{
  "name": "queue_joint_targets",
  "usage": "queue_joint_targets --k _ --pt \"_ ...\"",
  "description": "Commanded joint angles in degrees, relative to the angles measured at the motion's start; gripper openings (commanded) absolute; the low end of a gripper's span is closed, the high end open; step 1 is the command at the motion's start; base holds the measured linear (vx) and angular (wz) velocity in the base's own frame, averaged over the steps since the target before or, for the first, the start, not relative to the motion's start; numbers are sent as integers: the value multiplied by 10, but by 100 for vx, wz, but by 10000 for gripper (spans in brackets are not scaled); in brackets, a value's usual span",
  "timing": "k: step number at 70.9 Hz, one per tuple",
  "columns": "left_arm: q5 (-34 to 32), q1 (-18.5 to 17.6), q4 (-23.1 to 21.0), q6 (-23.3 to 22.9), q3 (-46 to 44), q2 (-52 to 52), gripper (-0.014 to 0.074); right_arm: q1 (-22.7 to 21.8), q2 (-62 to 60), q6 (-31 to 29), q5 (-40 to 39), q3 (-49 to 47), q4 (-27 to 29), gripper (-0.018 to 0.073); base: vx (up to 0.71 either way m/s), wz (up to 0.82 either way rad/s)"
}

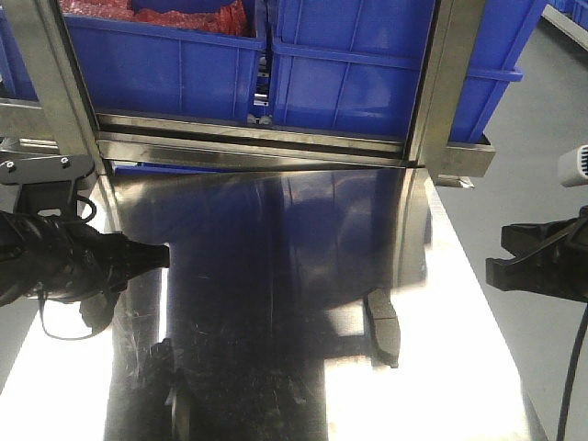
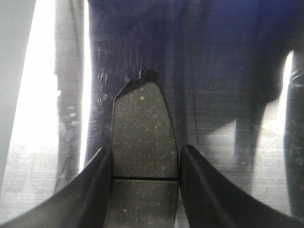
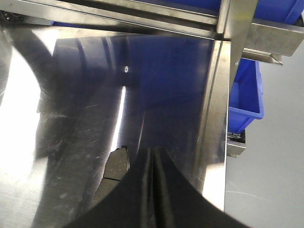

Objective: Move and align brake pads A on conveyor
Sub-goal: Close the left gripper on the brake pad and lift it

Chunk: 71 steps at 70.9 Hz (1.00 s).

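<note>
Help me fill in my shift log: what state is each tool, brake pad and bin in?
left tool: fingers flank first brake pad, grip unclear
right tool: shut, empty
first brake pad: grooved face toward the camera
second brake pad: flat on steel table, clear of both tools
left blue bin: holds red contents

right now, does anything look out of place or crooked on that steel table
One brake pad lies loose on the shiny steel table, right of centre, not on any belt. A second pad sits between the left end effector's fingers. Nothing looks spilled or broken.
</note>
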Motion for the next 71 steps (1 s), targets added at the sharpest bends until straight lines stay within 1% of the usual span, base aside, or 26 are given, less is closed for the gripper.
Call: queue_joint_targets --k 1,71 --pt "-21 -3 14 -1 -14 -20 104 -1 -8 -3 -34 -16 3 -6 0 0" --pt "-21 -3 14 -1 -14 -20 104 -1 -8 -3 -35 -16 3 -6 0 0"
